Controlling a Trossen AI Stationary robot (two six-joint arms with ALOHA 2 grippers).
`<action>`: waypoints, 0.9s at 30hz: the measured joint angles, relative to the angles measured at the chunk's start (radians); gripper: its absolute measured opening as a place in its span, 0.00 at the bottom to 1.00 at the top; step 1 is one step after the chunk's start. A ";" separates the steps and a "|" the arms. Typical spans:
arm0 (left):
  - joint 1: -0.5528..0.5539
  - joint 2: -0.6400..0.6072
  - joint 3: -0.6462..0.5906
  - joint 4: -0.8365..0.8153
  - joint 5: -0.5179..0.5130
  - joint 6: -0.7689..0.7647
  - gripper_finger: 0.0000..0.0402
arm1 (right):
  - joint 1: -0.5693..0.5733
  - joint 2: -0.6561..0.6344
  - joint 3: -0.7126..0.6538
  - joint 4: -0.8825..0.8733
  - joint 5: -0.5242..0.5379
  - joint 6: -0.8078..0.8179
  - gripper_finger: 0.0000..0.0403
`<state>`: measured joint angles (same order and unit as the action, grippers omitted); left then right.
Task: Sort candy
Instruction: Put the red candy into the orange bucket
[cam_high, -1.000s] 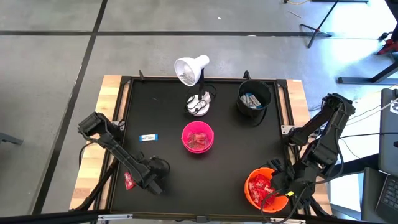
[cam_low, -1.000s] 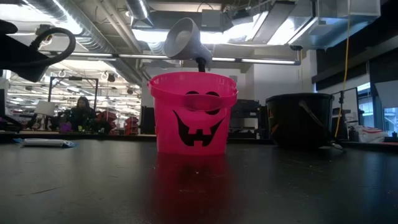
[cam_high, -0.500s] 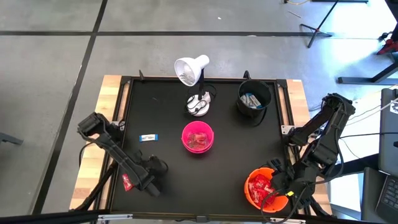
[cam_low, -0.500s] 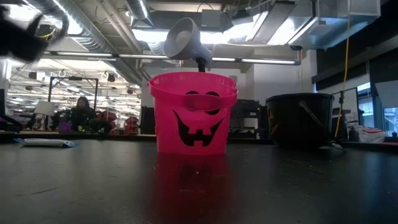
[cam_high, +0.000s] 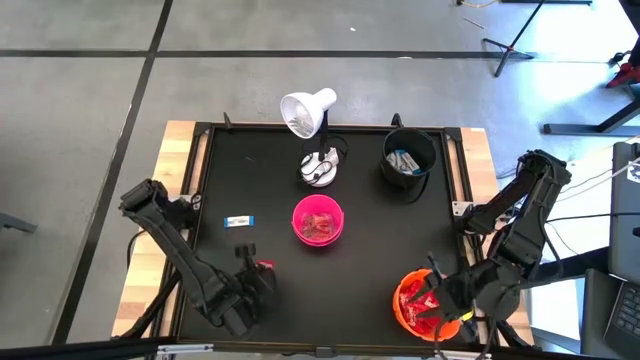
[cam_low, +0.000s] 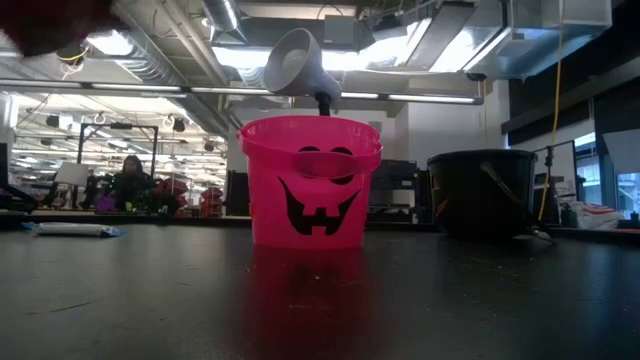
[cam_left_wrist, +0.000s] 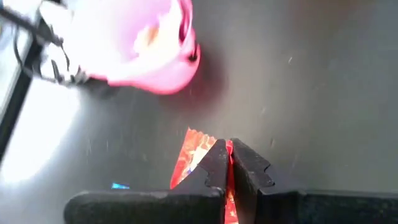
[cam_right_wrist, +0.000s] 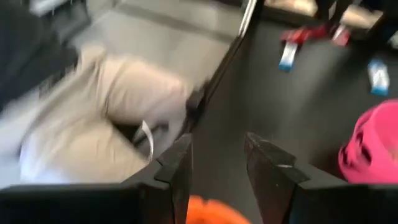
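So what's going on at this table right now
A two-armed robot is sorting candy into buckets. The left gripper is shut on a red candy packet above the black table, near the pink bucket, which already holds red sweets. The right gripper is open over the orange bucket full of red packets. A white-and-blue bar lies loose on the table, and the black bucket holds a few more.

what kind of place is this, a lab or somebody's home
Most likely a lab or industrial workshop: exposed ceiling ducts, a person at a cluttered workbench, and a black-topped table on a bare concrete floor.
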<state>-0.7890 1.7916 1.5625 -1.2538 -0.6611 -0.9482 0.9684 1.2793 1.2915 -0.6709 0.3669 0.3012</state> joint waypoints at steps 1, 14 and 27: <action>-0.002 0.000 0.018 0.008 -0.016 0.024 0.00 | 0.000 0.000 0.000 0.036 0.021 0.000 0.35; -0.014 -0.002 0.157 0.354 -0.116 0.572 0.00 | 0.000 0.002 0.000 0.294 0.246 -0.213 0.35; -0.001 -0.039 0.165 0.727 -0.072 1.004 0.00 | -0.281 0.135 -0.012 0.381 0.098 -0.306 0.35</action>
<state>-0.7896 1.7528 1.7271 -0.5264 -0.7333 0.0559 0.6878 1.4143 1.2797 -0.2900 0.4651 -0.0049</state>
